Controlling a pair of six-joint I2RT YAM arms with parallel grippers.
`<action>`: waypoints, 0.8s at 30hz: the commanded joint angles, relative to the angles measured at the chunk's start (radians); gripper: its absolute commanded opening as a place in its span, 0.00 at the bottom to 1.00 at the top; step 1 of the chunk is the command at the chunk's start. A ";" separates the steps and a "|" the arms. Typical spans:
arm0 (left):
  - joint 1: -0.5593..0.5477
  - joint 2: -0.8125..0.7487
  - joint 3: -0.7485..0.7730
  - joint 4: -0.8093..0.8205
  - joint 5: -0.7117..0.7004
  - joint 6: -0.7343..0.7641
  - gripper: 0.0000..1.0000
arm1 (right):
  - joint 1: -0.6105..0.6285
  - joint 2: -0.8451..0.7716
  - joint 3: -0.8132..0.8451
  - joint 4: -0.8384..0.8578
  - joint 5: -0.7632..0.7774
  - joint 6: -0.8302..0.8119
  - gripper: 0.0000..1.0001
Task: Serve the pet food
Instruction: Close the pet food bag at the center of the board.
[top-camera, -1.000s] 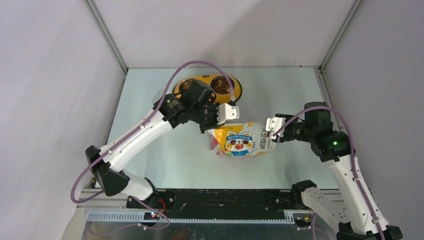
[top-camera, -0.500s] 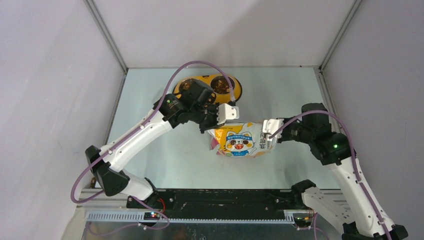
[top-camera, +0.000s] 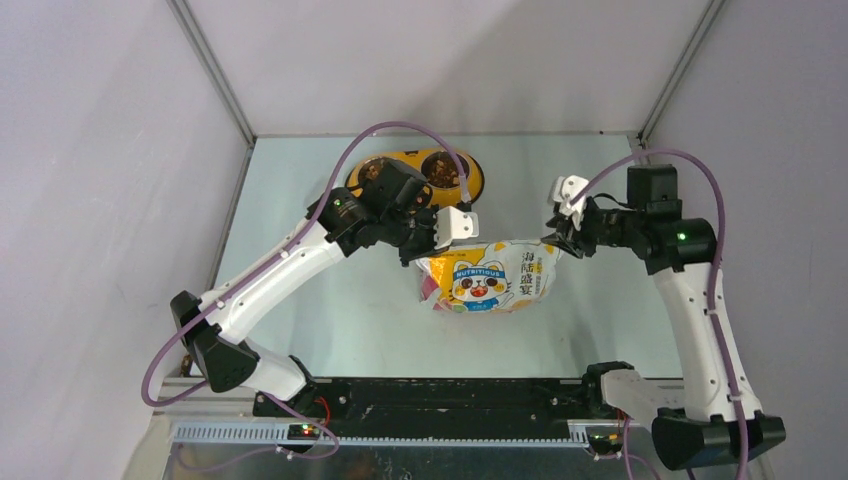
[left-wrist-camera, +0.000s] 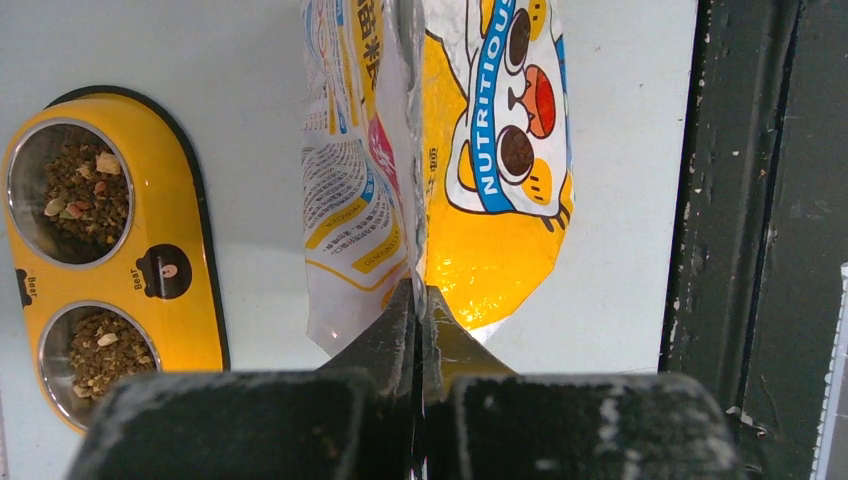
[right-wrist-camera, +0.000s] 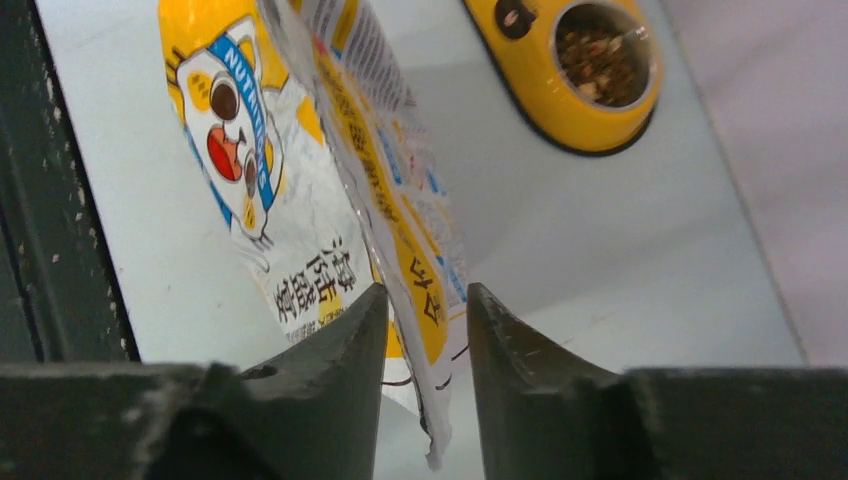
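Observation:
The pet food bag (top-camera: 490, 278), yellow and white foil with a cartoon cat, hangs stretched over the middle of the table. My left gripper (top-camera: 425, 252) is shut on its left edge; in the left wrist view the left gripper (left-wrist-camera: 418, 290) pinches the bag's seam (left-wrist-camera: 410, 150). At the bag's right edge, my right gripper (top-camera: 553, 243) is open. In the right wrist view the bag (right-wrist-camera: 400, 220) has its torn edge hanging loose between the fingers of the right gripper (right-wrist-camera: 427, 295). Brown pet food (top-camera: 440, 170) fills both steel cups of the yellow double bowl (top-camera: 472, 186).
The bowl (left-wrist-camera: 190, 240) sits at the far side of the table, behind the left gripper. A dark rail (top-camera: 430, 395) runs along the near edge. Grey walls close in the left, right and back. Purple cables arch over both arms.
The right gripper closed on the bag's right edge, then opened partway. The right arm swung up and toward the back, and the bag's right side now reaches further right.

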 joint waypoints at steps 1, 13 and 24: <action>0.011 -0.066 0.008 -0.028 -0.014 0.004 0.00 | -0.008 -0.088 0.037 0.071 -0.033 -0.044 0.45; 0.011 -0.064 0.010 -0.028 -0.015 0.003 0.00 | -0.001 -0.191 -0.107 0.072 0.137 -0.265 0.69; 0.012 -0.060 0.008 -0.029 -0.019 0.004 0.00 | 0.076 -0.198 -0.159 0.136 0.264 -0.265 0.05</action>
